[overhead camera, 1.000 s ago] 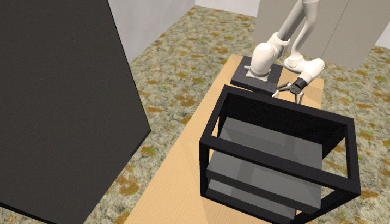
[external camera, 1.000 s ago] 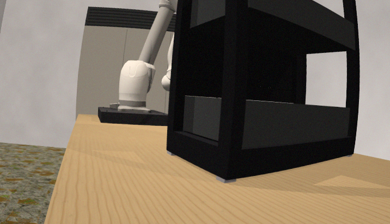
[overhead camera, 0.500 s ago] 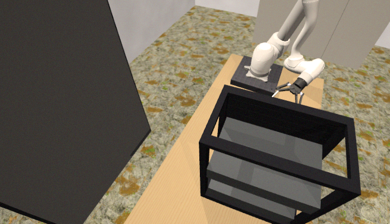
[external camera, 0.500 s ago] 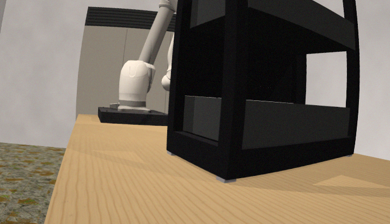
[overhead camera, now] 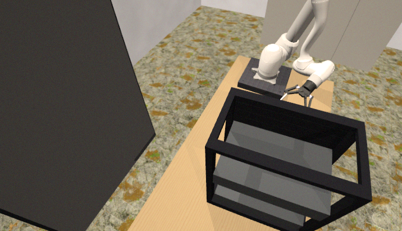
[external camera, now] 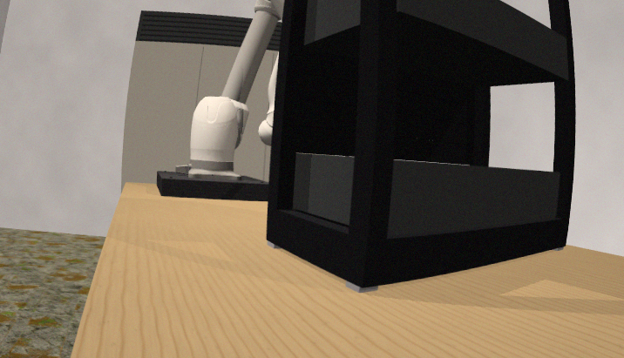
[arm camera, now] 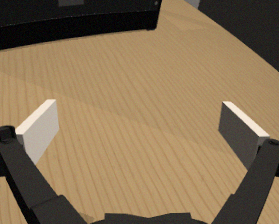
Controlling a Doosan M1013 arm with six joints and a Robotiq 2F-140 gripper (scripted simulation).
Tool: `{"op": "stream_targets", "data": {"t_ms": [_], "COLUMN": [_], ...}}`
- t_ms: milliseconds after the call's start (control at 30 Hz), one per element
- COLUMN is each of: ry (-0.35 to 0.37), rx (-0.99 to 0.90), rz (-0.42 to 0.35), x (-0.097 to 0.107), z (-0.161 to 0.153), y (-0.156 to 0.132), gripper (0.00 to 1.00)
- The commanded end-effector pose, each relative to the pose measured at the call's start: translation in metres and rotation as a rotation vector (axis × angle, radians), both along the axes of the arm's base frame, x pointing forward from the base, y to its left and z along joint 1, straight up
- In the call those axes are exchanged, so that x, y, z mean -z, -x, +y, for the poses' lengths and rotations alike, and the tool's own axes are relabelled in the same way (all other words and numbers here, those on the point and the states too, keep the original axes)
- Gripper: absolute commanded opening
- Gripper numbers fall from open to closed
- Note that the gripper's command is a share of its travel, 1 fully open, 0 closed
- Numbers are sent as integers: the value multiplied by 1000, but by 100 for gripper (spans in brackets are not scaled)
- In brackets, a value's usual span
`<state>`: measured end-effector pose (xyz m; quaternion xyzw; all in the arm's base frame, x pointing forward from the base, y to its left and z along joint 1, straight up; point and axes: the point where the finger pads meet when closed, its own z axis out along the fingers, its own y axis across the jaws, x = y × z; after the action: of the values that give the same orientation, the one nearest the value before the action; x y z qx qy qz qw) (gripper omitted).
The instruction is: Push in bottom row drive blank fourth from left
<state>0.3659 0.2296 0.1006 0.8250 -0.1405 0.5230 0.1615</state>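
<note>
The black open-frame rack (overhead camera: 284,166) (external camera: 372,151) stands on the wooden table (overhead camera: 177,186) (external camera: 230,299), with grey shelves inside. Its front faces away from the top and exterior views, toward the arm. My gripper (overhead camera: 295,100) (arm camera: 139,115) is open and empty. It hangs low over the table, a short way in front of the rack's right end. The rack hides it in the exterior view.
The arm's dark base plate (overhead camera: 251,82) (external camera: 206,188) sits on the table just beyond the rack. A large dark panel (overhead camera: 59,98) stands left of the table. A grey cabinet (overhead camera: 355,23) (external camera: 160,105) stands behind the arm.
</note>
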Motion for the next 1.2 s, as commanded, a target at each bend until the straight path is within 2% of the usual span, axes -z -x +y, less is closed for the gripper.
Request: {"op": "stream_targets", "data": {"t_ms": [0, 333, 600, 833, 900, 1167], "ry": [3, 24, 84, 183, 183, 367], "rx": [-5, -43, -128, -236, -236, -376], "rz": [0, -3, -15, -37, -37, -76], "x": [-1, -10, -31, -62, -62, -109], "z": [0, -1, -6, -17, -17, -40], "y": [-2, -20, -59, -105, -105, -154], "gripper": [100, 100, 100, 100, 100, 100]}}
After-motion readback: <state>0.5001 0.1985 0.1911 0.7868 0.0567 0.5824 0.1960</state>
